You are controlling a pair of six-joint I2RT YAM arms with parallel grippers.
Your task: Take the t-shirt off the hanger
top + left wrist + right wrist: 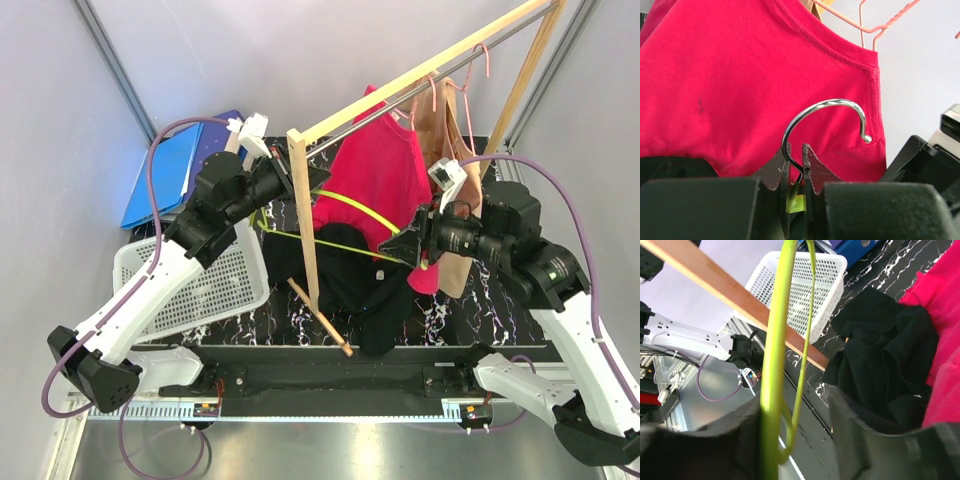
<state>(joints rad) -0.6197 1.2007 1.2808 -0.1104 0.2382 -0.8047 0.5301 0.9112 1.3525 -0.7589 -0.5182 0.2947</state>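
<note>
Left gripper [795,152] is pinched tight on the stem of the hook [826,103]. The green hanger [352,206] spans the gap between the arms, long axis left to right. Right gripper [795,407] is at its far end. Its jaws are part spread round the hanger arm, one finger touching and a gap at the other, so not clamped. Black t-shirt [352,280] is bunched under the hanger's middle, below and left of the right jaws, its tail on the table [450,310]. Cannot tell if it is threaded on. Right arm is nearer the cloth.
</note>
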